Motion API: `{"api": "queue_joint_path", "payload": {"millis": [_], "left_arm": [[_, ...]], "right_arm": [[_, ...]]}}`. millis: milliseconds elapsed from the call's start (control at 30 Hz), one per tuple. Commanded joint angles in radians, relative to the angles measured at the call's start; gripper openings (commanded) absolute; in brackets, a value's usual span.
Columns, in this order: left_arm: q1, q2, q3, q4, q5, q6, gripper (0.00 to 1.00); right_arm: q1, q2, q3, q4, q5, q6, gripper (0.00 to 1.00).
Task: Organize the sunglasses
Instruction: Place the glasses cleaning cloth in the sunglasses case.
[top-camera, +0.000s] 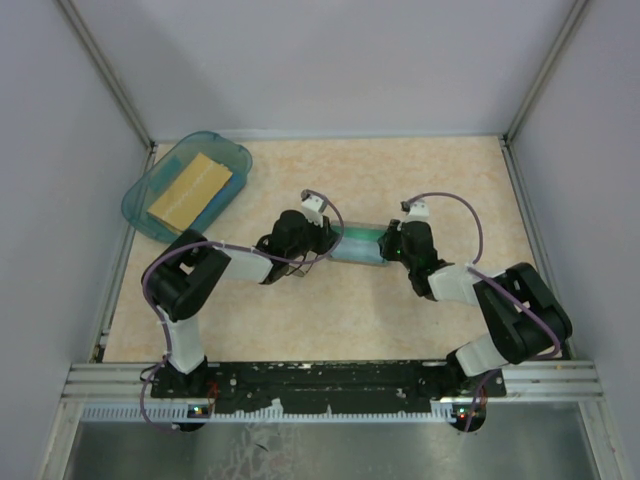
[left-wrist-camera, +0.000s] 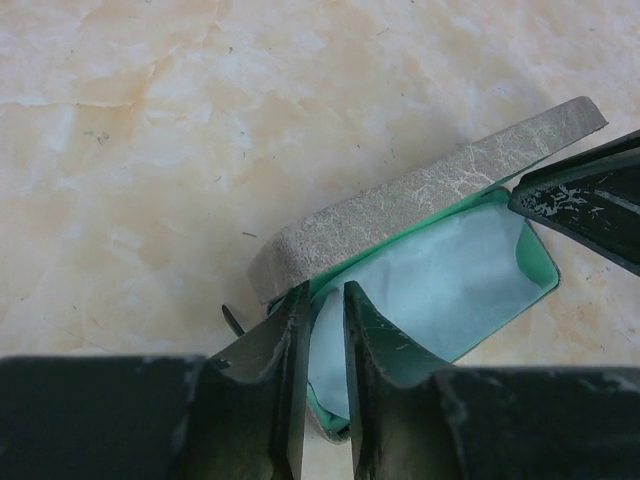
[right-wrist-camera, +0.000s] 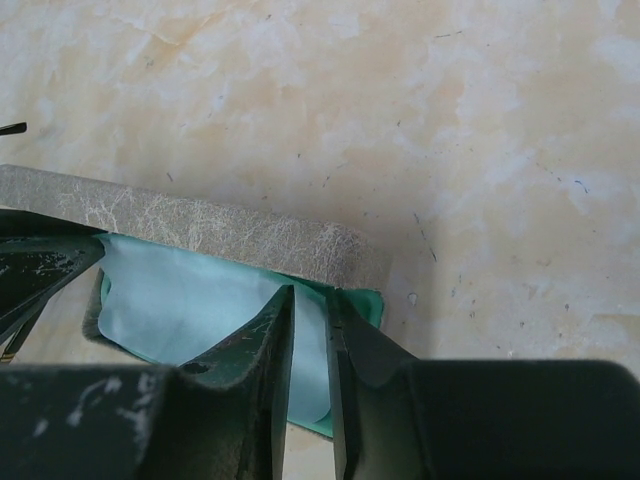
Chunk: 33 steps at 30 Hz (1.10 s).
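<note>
Grey rectangular case (top-camera: 358, 246) with green lining sits mid desk (top-camera: 350, 322), lid (left-wrist-camera: 420, 195) half down over light blue cloth (left-wrist-camera: 450, 290). Thin wire sunglasses outside the case, partly under your left arm. Your left tool (left-wrist-camera: 323, 300) and right tool (right-wrist-camera: 308, 300) are slightly parted at its ends. Remaining: put the sunglasses in the case, then shut the lid.
</note>
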Motion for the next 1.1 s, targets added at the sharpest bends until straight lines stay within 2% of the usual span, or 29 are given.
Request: {"api": "queue_joint_path", "payload": {"millis": [0,500,800,1067], "left_arm": [[0.005,0.003,0.024,0.008,0.009,-0.008,0.27],[0.005,-0.081,-0.017,-0.021,-0.044,-0.011,0.54],[0.005,-0.131,-0.062,-0.001,0.022,-0.023,0.56],[0.004,-0.230,-0.144,-0.007,0.000,-0.040,0.56]], "right_arm": [[-0.009,-0.014,0.036,0.032,0.008,-0.009,0.21],[-0.009,-0.107,0.017,-0.015,0.020,-0.016,0.22],[-0.009,-0.175,-0.006,-0.056,0.001,-0.019,0.24],[-0.007,-0.268,-0.033,-0.108,-0.006,-0.013,0.39]]}}
